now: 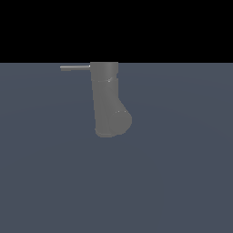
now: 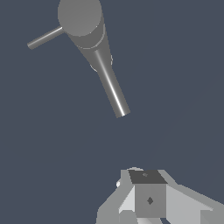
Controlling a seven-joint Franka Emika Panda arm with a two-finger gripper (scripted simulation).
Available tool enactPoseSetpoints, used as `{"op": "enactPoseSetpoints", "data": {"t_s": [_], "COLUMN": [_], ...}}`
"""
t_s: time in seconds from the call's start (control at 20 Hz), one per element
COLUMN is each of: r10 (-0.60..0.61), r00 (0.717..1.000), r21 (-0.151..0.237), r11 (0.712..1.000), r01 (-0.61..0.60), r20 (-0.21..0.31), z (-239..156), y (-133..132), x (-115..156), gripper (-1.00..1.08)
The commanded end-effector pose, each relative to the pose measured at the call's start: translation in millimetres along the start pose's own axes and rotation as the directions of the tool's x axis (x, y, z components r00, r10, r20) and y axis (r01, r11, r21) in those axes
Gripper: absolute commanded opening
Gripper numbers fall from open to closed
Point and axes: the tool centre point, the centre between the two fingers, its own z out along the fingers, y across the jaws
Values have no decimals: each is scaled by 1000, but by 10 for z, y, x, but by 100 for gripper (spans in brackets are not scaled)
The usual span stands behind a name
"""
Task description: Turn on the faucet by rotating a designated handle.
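The faucet (image 1: 105,100) is a matte grey, thick upright cylinder with a rounded bulge at its lower end. It stands on the flat blue-grey ground. The handle (image 1: 75,68) is a thin light-grey bar that sticks out sideways from the faucet's top toward the exterior view's left. The wrist view looks down on the faucet's round top (image 2: 81,17), the handle (image 2: 45,38) and a slimmer tube (image 2: 111,87) slanting out from the body. My gripper (image 2: 148,197) shows only in the wrist view, well apart from the faucet. Its fingers sit together as one block with nothing between them.
The blue-grey ground (image 1: 182,173) runs flat around the faucet up to a black background. No other objects show in either view. The arm does not show in the exterior view.
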Motion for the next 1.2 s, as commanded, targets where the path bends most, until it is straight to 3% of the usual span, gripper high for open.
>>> {"op": "enactPoseSetpoints", "data": {"t_s": [0.0, 0.3, 0.6, 1.15], "r10": [39, 159, 287, 516], "r00": [999, 987, 957, 854], "r21": [13, 40, 53, 42], "r11": [999, 986, 956, 854], "r01": [-39, -160, -289, -519], "r20": [4, 21, 41, 62], "z": [23, 119, 264, 639], "y": [-60, -251, -465, -895], "x": [118, 467, 816, 1415], "gripper": [-100, -100, -100, -100]}}
